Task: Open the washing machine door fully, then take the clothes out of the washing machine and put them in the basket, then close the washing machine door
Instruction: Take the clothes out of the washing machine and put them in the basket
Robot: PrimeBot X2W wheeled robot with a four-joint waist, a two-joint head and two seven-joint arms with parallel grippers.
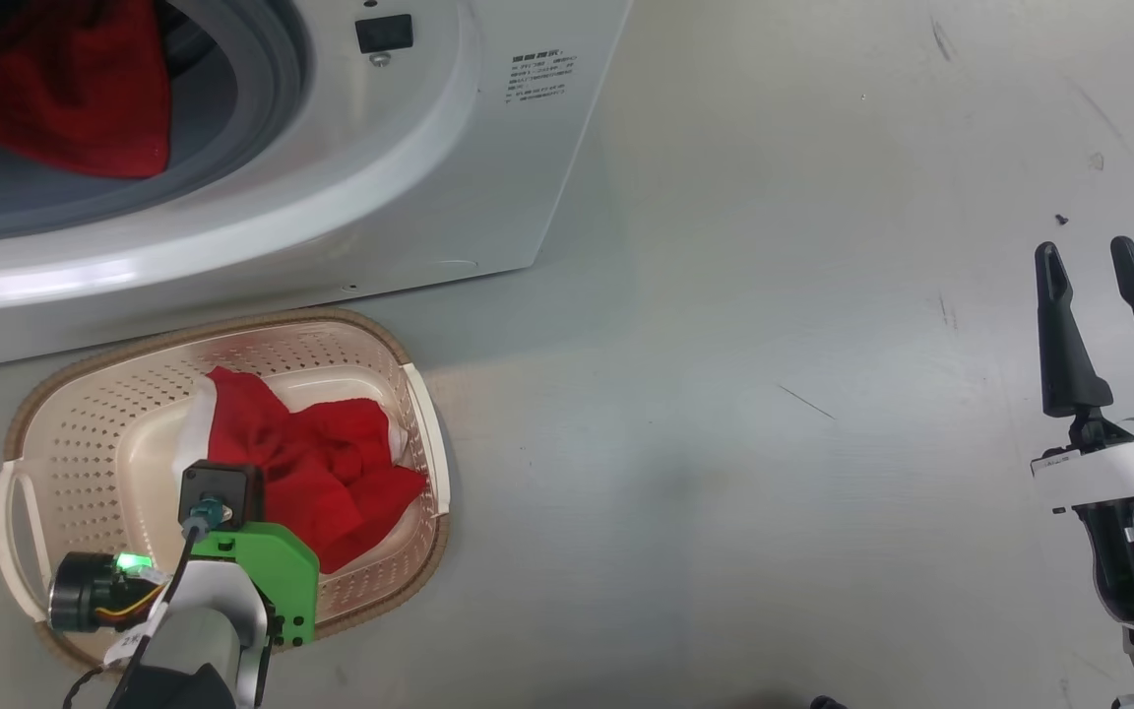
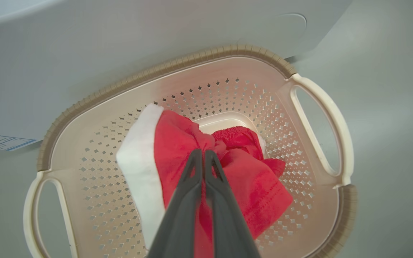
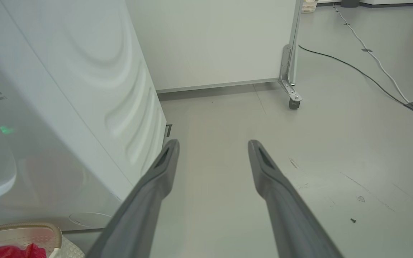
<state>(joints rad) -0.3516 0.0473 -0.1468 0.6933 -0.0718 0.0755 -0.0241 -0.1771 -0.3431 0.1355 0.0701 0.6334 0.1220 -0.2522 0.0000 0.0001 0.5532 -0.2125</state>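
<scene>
Pinching clothes (image 2: 256,186) with left jaws, down inside basket (image 2: 156,70). Holding right jaws spread and empty, well right of basket. Behind basket, in washer (image 1: 488,177) mouth, another red garment (image 1: 75,89).

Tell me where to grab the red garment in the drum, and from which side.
On the red garment, pinch the lower edge, where it spills onto the grey ring. Come from the front through the open mouth: that edge looks nearest.
</scene>
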